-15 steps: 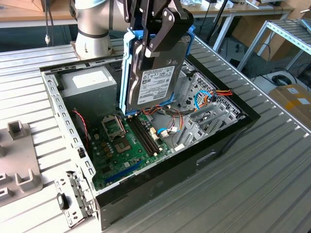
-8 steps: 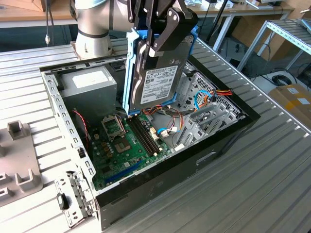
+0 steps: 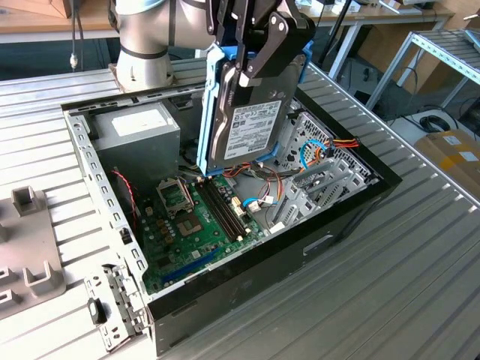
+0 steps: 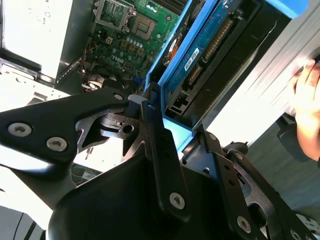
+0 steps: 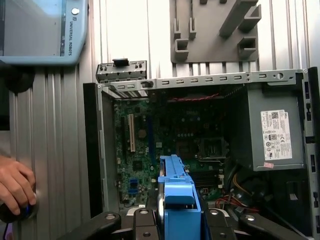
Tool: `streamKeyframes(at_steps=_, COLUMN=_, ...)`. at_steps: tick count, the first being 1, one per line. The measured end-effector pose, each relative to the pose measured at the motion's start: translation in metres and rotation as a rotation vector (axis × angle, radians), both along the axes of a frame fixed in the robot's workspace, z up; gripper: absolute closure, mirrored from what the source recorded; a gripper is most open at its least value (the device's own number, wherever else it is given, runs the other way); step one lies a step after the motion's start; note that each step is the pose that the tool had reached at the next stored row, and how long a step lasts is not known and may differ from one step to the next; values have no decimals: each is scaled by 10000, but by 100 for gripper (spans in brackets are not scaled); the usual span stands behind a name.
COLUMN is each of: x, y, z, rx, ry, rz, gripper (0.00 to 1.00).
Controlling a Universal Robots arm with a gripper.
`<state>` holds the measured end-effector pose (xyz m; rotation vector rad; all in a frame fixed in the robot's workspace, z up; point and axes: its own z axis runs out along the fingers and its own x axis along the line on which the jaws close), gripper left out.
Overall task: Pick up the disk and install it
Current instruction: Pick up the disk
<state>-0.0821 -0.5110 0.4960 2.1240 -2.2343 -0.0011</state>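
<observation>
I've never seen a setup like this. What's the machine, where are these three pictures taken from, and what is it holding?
This is a robot arm with a gripper at its end. The exterior view comes from a camera off the arm; both wrist views come from cameras riding on it. The gripper is shut on the disk, a grey hard drive in a blue frame, held on edge above an open computer case. Inside are a green motherboard and a grey power supply. The case sits on a ribbed metal table beside a grey fixture plate. A person's hand rests on the table.
</observation>
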Motion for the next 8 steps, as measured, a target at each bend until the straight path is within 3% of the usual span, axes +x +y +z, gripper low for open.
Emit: streamKeyframes(at_steps=8, x=48, y=0, z=-1, rx=-38, ry=0, rz=0, gripper=63)
